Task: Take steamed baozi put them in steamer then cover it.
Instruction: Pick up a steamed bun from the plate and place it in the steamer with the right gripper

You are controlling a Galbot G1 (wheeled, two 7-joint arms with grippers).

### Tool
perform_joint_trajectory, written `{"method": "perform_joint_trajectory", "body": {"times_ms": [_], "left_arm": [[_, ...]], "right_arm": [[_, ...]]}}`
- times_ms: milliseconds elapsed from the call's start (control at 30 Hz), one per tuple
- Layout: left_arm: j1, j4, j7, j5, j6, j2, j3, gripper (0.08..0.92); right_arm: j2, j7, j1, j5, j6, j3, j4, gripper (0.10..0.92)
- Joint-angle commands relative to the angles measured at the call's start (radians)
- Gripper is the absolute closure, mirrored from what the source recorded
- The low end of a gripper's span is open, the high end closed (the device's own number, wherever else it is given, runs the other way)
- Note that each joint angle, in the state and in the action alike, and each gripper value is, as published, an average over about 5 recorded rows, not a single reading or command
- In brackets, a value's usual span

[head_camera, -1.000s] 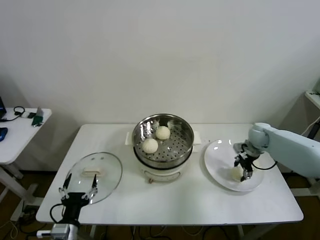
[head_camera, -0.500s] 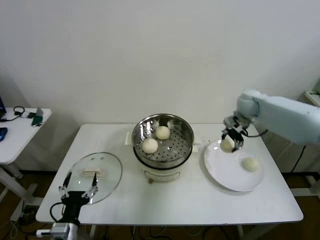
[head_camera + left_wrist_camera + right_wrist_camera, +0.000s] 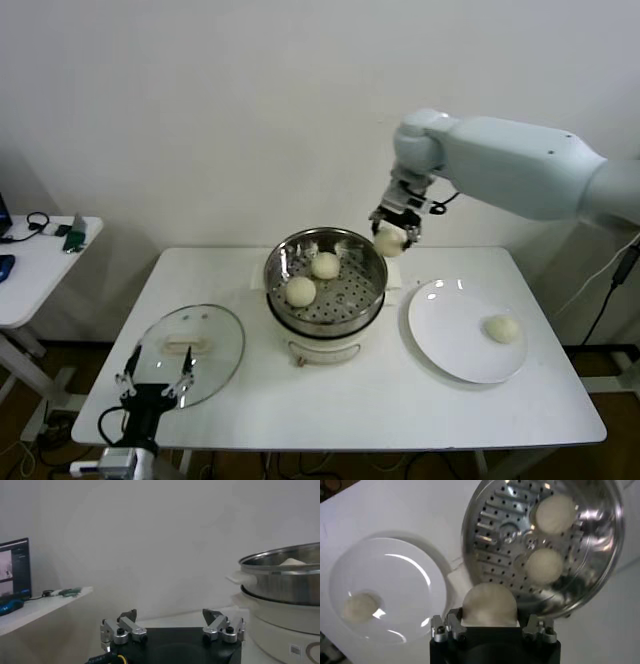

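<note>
My right gripper is shut on a cream-white baozi and holds it in the air just above the right rim of the steel steamer. In the right wrist view the held baozi sits between the jaws, over the steamer's edge. Two baozi lie on the steamer's perforated bottom. One baozi lies on the white plate. The glass cover lies flat at the table's front left. My left gripper is open and empty at the cover's front edge.
The steamer sits on a white cooker base at the table's middle. A small side table with cables stands at the far left. The white wall is close behind the table.
My right gripper has lifted a baozi off the plate and carried it up and left to the steamer's right rim. One baozi stays on the plate. The left arm has not moved.
</note>
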Motion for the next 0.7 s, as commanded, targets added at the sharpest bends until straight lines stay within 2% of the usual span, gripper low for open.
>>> {"method": "perform_joint_trajectory", "body": {"times_ms": [33,567,700], "left_arm": [[0.005,-0.003,0.0,-0.002,0.0,0.002,-0.001,0.177],[0.015,0.012,-0.002,-0.021,-0.003,0.011,-0.014,0.177],[0.011,0.015,-0.006,-0.03,0.0,0.01,-0.014,0.177]], "right_arm": [[0.175,-0.006,-0.017,-0.046,0.1,0.017,0.009,0.321],[0.209,-0.017,-0.166,-0.187,0.181,-0.03,0.013,0.311],[0.215,-0.021,-0.188,-0.174,0.173,-0.026,0.013,0.306]]}}
